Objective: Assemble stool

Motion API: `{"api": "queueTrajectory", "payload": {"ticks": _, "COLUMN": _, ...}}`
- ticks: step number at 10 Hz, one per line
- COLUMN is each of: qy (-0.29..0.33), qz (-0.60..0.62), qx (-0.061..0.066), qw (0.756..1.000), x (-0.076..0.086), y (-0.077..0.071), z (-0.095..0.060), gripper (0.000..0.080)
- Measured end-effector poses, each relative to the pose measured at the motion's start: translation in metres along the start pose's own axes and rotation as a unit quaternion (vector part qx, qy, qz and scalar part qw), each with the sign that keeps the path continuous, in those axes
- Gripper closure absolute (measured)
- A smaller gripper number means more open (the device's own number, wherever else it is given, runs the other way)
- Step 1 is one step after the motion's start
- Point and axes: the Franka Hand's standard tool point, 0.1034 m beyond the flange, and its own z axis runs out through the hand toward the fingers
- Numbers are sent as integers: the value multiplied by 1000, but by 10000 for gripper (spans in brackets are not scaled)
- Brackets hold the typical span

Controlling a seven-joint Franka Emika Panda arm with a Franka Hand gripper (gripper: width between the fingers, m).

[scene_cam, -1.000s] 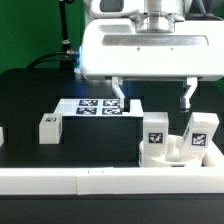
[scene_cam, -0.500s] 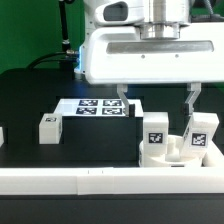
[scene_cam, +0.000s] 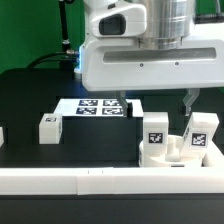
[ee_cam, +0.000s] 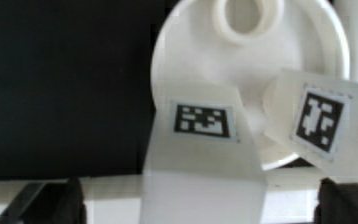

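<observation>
The white round seat [scene_cam: 176,152] lies at the exterior view's right, by the front bar. Two white tagged legs [scene_cam: 155,131] [scene_cam: 203,131] stand on it, the left upright, the right leaning. A third tagged leg [scene_cam: 49,127] lies loose on the black table at the left. My gripper [scene_cam: 155,100] hangs open and empty just behind and above the seat, one finger [scene_cam: 188,100] showing near the right leg. In the wrist view the seat [ee_cam: 247,40] and both tagged legs [ee_cam: 201,130] [ee_cam: 322,115] fill the picture, with my gripper [ee_cam: 194,205] spread wide, dark fingertips [ee_cam: 43,205] on either side.
The marker board [scene_cam: 98,106] lies flat behind the loose leg. A long white bar [scene_cam: 100,181] edges the table's front. A small white piece [scene_cam: 2,135] is cut off at the left edge. A black cable runs at the back left.
My gripper's white body has shifted slightly lower in the exterior view, covering more of the fingers. The fingers stay open. Seat and legs have not moved.
</observation>
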Motion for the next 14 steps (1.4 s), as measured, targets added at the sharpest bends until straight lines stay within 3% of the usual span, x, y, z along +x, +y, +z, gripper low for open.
{"api": "queueTrajectory", "payload": {"ticks": 4, "qy": 5, "qz": 7, "qx": -2, "qw": 1000, "x": -8, "y": -3, "z": 13, "gripper": 150}}
{"api": "queueTrajectory", "payload": {"ticks": 5, "qy": 4, "qz": 10, "qx": -2, "qw": 1000, "x": -9, "y": -6, "z": 14, "gripper": 245}}
{"api": "queueTrajectory", "payload": {"ticks": 6, "qy": 4, "qz": 9, "qx": -2, "qw": 1000, "x": -9, "y": -7, "z": 14, "gripper": 245}}
{"api": "queueTrajectory", "payload": {"ticks": 7, "qy": 4, "qz": 17, "qx": -2, "qw": 1000, "x": -9, "y": -6, "z": 14, "gripper": 428}}
{"api": "queueTrajectory", "payload": {"ticks": 8, "qy": 4, "qz": 33, "qx": -2, "qw": 999, "x": -9, "y": -6, "z": 14, "gripper": 462}}
{"api": "queueTrajectory", "payload": {"ticks": 10, "qy": 4, "qz": 53, "qx": -1, "qw": 999, "x": -9, "y": -6, "z": 15, "gripper": 462}}
{"api": "queueTrajectory", "payload": {"ticks": 12, "qy": 4, "qz": 173, "qx": -1, "qw": 985, "x": -9, "y": -6, "z": 15, "gripper": 462}}
{"api": "queueTrajectory", "payload": {"ticks": 13, "qy": 10, "qz": 226, "qx": 1, "qw": 974, "x": -9, "y": -7, "z": 15, "gripper": 462}}
{"api": "queueTrajectory", "payload": {"ticks": 14, "qy": 18, "qz": 327, "qx": 12, "qw": 945, "x": -9, "y": -9, "z": 16, "gripper": 462}}
